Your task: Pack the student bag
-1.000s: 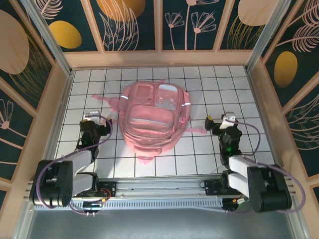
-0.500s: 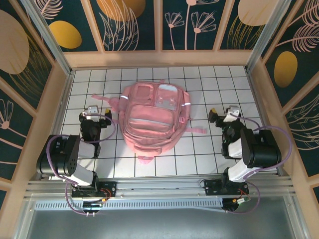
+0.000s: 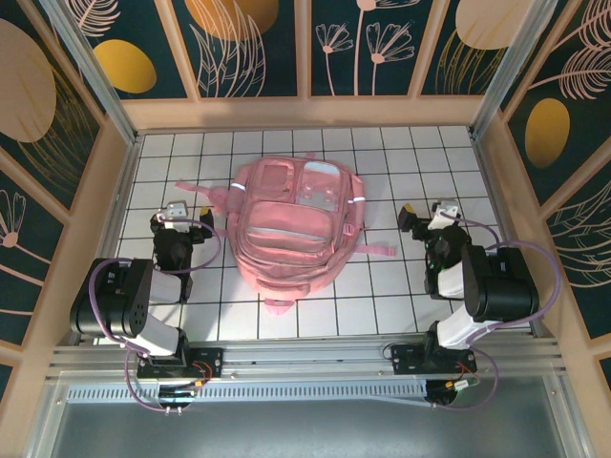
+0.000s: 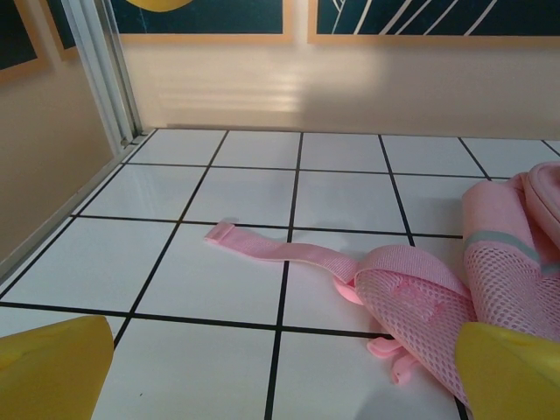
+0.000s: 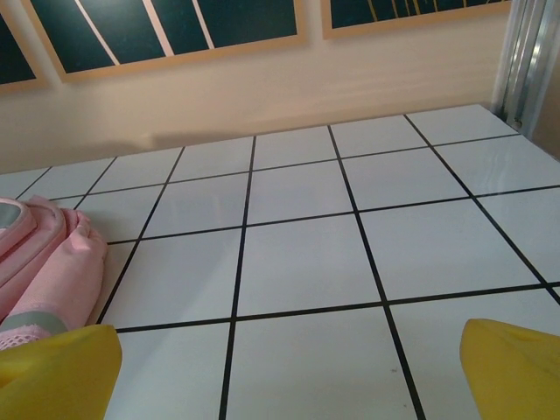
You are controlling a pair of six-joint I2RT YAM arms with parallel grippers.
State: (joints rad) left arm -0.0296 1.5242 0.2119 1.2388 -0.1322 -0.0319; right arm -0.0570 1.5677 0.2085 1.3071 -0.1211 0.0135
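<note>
The student bag (image 3: 296,234), a big soft pink backpack, lies flat in the middle of the white tiled table with its pale stripes up. My left gripper (image 3: 179,218) stands open just left of it, low over the tiles. In the left wrist view its yellow fingertips (image 4: 52,372) frame a loose pink strap (image 4: 280,250) and the bag's mesh shoulder pad (image 4: 420,302). My right gripper (image 3: 427,218) stands open to the bag's right. Between its yellow fingertips (image 5: 516,367) are only bare tiles, with the bag's edge (image 5: 48,262) at the left.
Beige walls (image 3: 305,113) close the table (image 3: 382,296) on three sides, with a metal post (image 4: 105,70) in the far left corner. Another pink strap (image 3: 377,250) trails from the bag toward the right arm. A metal rail (image 3: 305,358) runs along the near edge.
Both arms have folded up, their elbows risen over their bases. The grippers shifted slightly away from the near edge and stayed open. The bag has not moved.
</note>
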